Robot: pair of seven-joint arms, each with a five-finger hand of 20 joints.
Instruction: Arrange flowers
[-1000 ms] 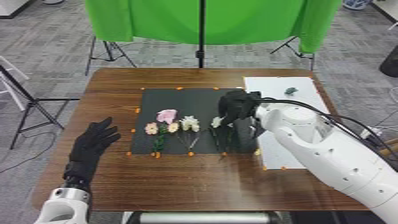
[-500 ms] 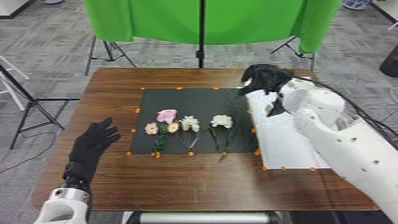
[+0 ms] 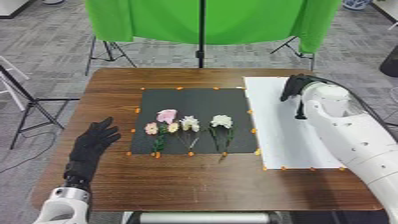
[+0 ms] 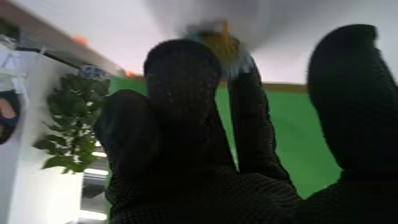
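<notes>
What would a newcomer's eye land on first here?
Probably the vivid green cloth hanging beyond the table. Then the row of pink and white flowers on the black mat, and the right robot hand over the far part of the white sheet.

Robot test lab, by the look of it.
Green backdrop (image 3: 249, 25), black tripod (image 3: 34, 102), grey carpet tiles (image 3: 53, 52), wooden table (image 3: 195, 187) with orange markers (image 3: 138, 110).
</notes>
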